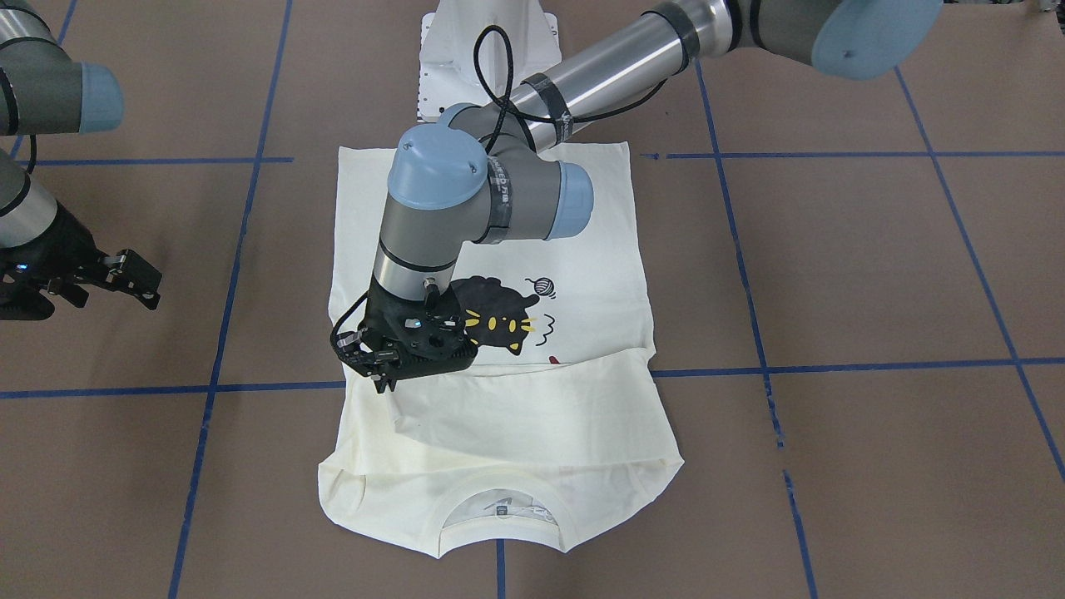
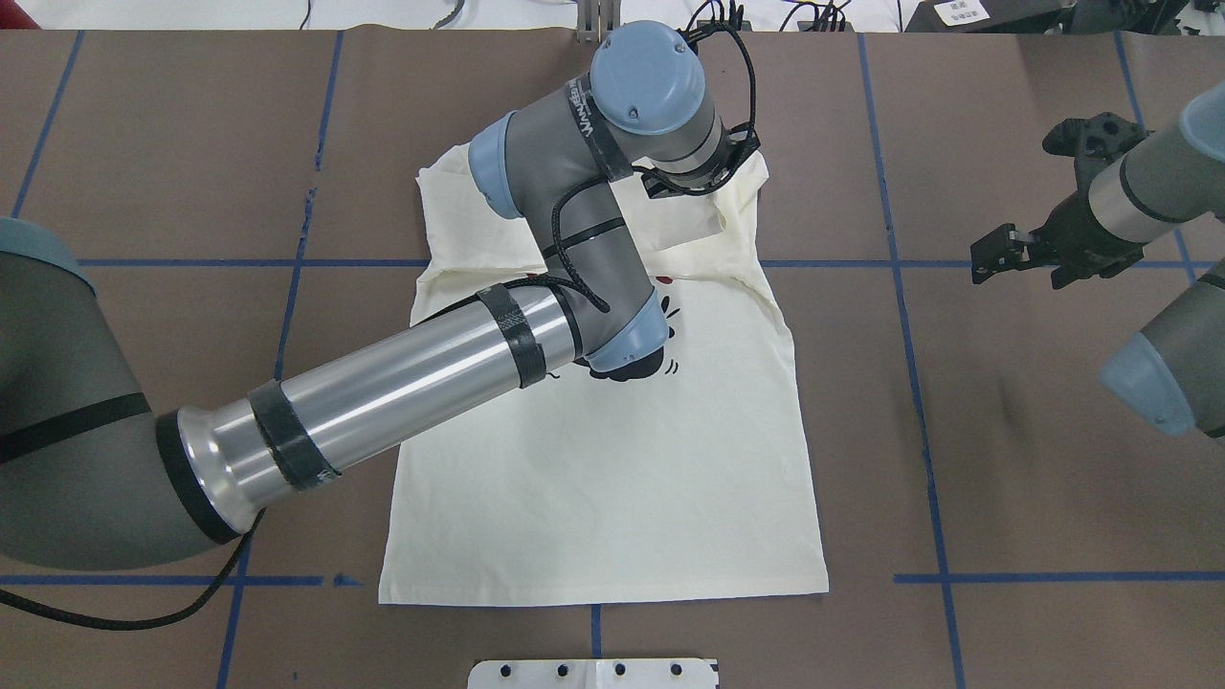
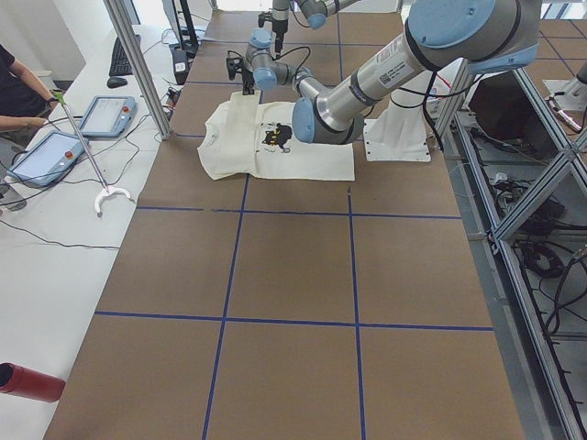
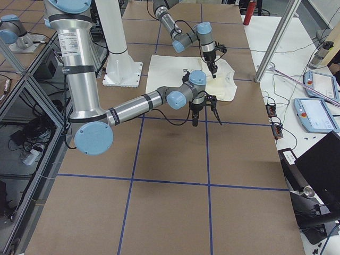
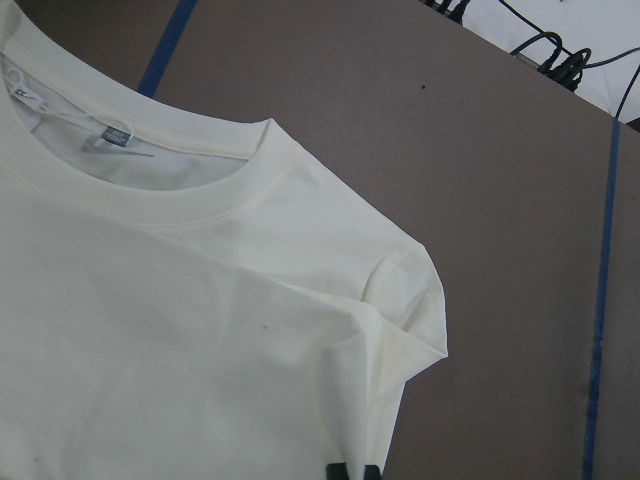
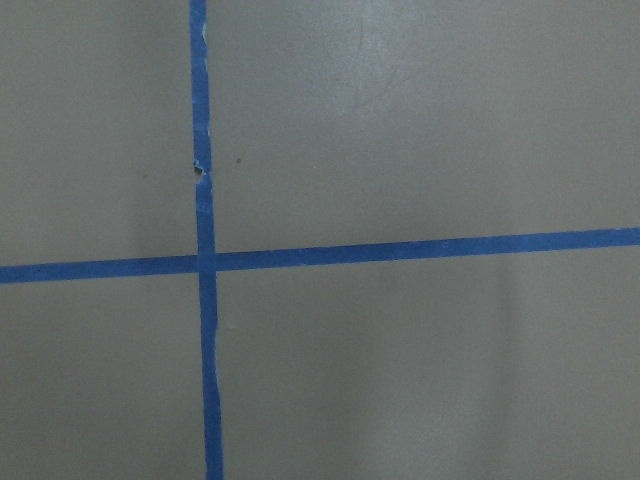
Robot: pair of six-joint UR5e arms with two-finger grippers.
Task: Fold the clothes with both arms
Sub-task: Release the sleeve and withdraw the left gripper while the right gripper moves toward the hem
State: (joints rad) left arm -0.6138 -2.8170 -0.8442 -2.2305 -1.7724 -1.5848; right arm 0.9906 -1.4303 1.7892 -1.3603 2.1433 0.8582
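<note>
Creased cream T-shirt (image 1: 532,416) under left tool (image 1: 384,376), grip unclear; right tool (image 1: 133,281) agape, empty

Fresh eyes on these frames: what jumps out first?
The cream T-shirt lies flat mid-table, black cat print up, with a fold of cloth laid across the chest. The left arm stretches right over it, and the left gripper is well above the shirt's edge by that fold. The right gripper hangs off to the side over the taped brown table, jaws wide.
</note>
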